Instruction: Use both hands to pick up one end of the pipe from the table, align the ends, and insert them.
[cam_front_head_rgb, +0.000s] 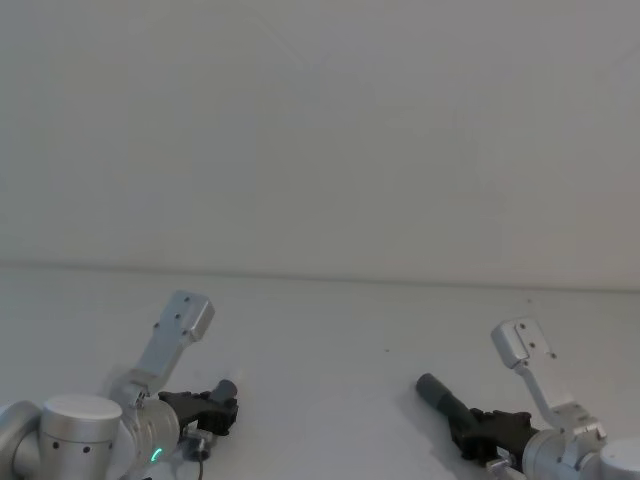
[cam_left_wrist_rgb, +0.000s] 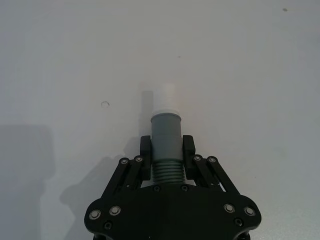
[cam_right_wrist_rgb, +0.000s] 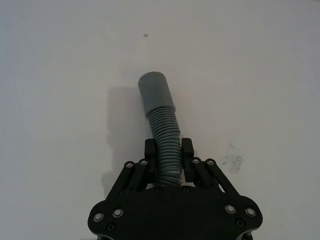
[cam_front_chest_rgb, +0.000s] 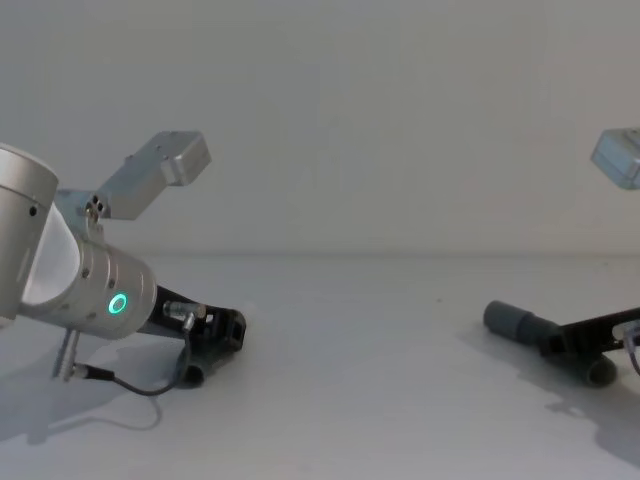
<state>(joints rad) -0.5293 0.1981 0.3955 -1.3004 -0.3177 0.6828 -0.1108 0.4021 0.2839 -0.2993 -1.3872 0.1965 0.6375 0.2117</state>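
Low over the matte white table (cam_front_head_rgb: 330, 330), the black angular left gripper (cam_left_wrist_rgb: 166, 150) pinches the white-tipped ribbed grey hose (cam_left_wrist_rgb: 166, 131); the black angular right gripper (cam_right_wrist_rgb: 169, 152) pinches the wide-cuffed ribbed grey hose (cam_right_wrist_rgb: 161, 120)

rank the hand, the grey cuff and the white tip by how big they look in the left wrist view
1. left hand, largest, though it is also nearest the camera
2. grey cuff of the pipe it grips
3. white tip, smallest, clearly shorter than the cuff

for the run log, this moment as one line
left gripper: shut on white-tipped pipe piece | right gripper: shut on wide-cuff pipe piece | state: pieces apart, not inserted
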